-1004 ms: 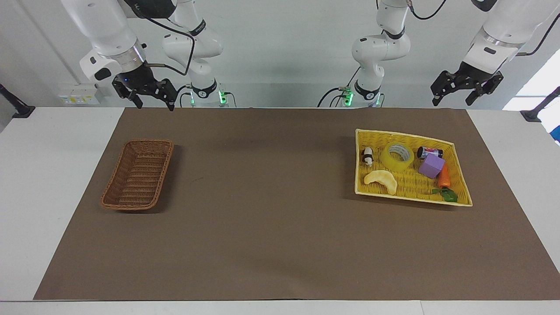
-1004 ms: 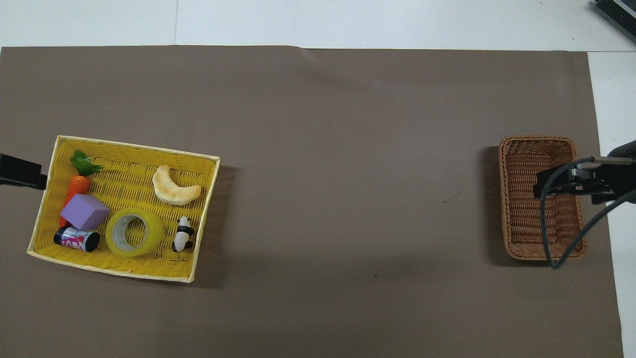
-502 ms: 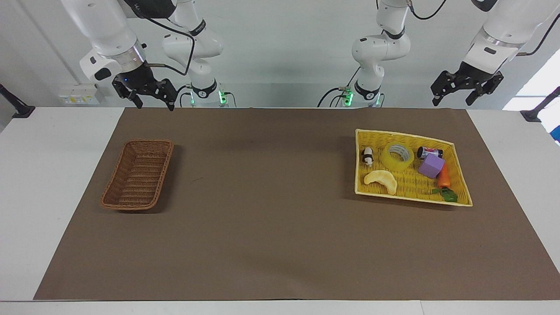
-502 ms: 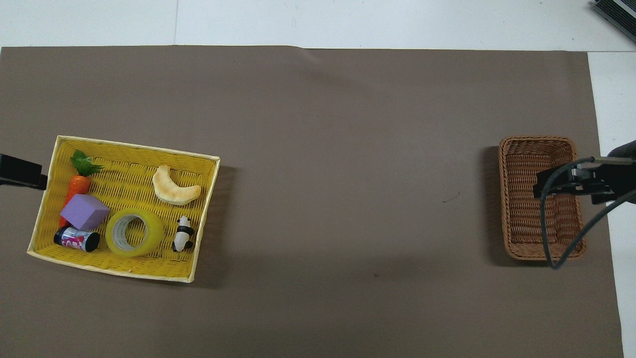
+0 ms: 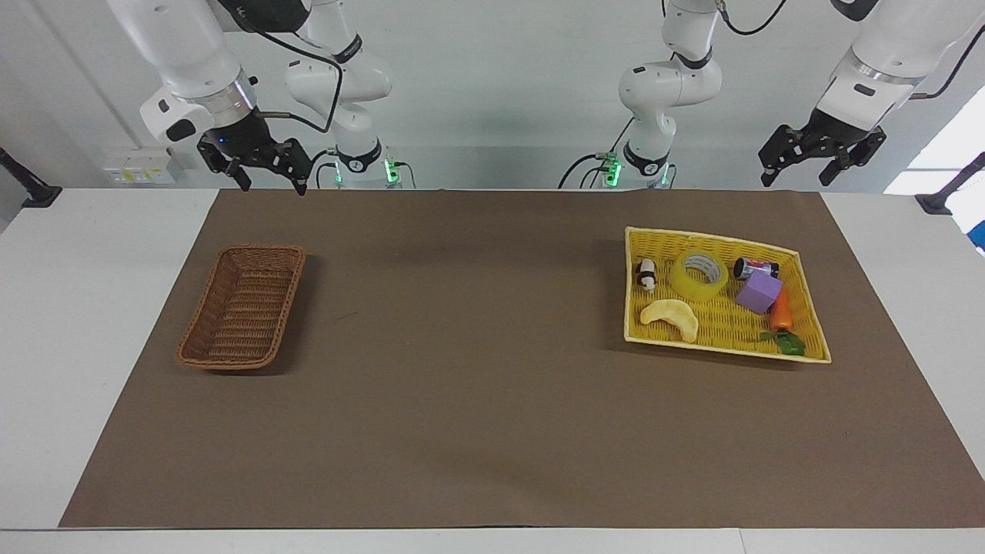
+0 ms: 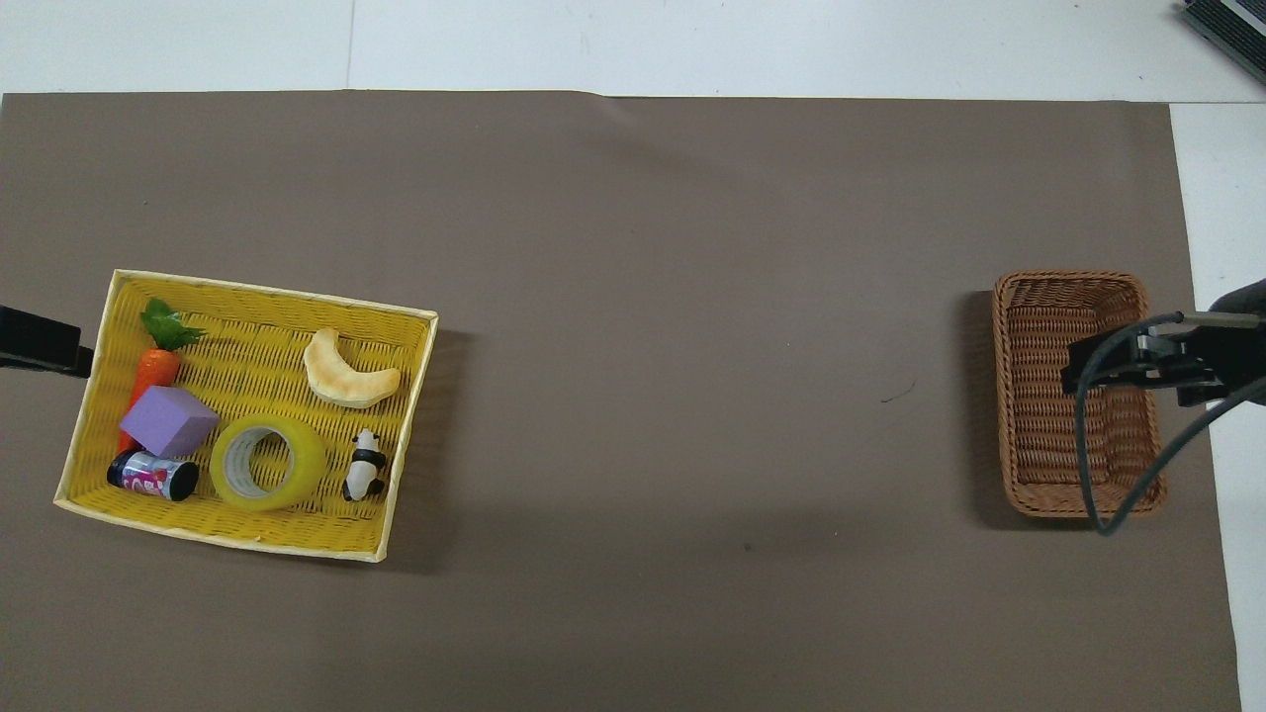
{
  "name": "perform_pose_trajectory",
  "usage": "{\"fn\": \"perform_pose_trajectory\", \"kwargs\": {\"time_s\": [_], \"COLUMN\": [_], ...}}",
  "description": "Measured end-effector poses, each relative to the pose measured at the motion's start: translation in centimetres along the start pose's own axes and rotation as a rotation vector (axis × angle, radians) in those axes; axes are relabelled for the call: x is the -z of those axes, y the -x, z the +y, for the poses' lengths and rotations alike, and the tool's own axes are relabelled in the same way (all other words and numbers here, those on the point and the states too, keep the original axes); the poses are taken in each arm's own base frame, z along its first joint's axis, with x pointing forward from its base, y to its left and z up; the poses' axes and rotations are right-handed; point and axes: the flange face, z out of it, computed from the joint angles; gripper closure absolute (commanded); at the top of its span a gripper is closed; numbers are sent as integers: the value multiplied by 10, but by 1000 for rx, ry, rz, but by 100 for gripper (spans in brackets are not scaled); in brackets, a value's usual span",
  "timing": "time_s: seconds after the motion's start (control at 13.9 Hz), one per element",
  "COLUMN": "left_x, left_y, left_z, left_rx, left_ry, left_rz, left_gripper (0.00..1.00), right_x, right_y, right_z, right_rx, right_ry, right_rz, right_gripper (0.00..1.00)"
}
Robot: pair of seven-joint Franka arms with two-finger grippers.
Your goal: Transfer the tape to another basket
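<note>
The yellow tape roll (image 5: 698,277) lies flat in the yellow woven tray (image 5: 712,237) toward the left arm's end of the table, between a panda figure and a purple block; it also shows in the overhead view (image 6: 267,462). The brown wicker basket (image 5: 262,249) stands empty toward the right arm's end, also seen from overhead (image 6: 1068,280). My left gripper (image 5: 794,177) hangs open and empty, high over the table's edge by the tray. My right gripper (image 5: 273,185) hangs open and empty, high over the mat's edge by the basket.
The tray (image 6: 277,291) also holds a pale crescent piece (image 6: 346,371), a panda figure (image 6: 365,479), a purple block (image 6: 168,421), a small can (image 6: 153,476) and a toy carrot (image 6: 153,366). A brown mat (image 5: 477,369) covers the table.
</note>
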Motion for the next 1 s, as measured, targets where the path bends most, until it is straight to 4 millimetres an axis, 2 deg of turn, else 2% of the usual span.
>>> {"fn": "perform_pose_trajectory", "kwargs": {"time_s": [0.65,0.86,1.0], "left_x": [-6,-25,-45], "left_y": [0,-2,-5], "left_z": [0,-1,-2], "left_rx": [-53,-129,-167], "left_ry": [3,7,11], "left_rz": [-12,-52,-75], "left_gripper": [0,0,0], "right_x": [0,0,0], "right_y": [0,0,0], "right_z": [0,0,0], "right_rx": [0,0,0], "right_ry": [0,0,0], "right_rz": [0,0,0], "right_gripper": [0,0,0]}}
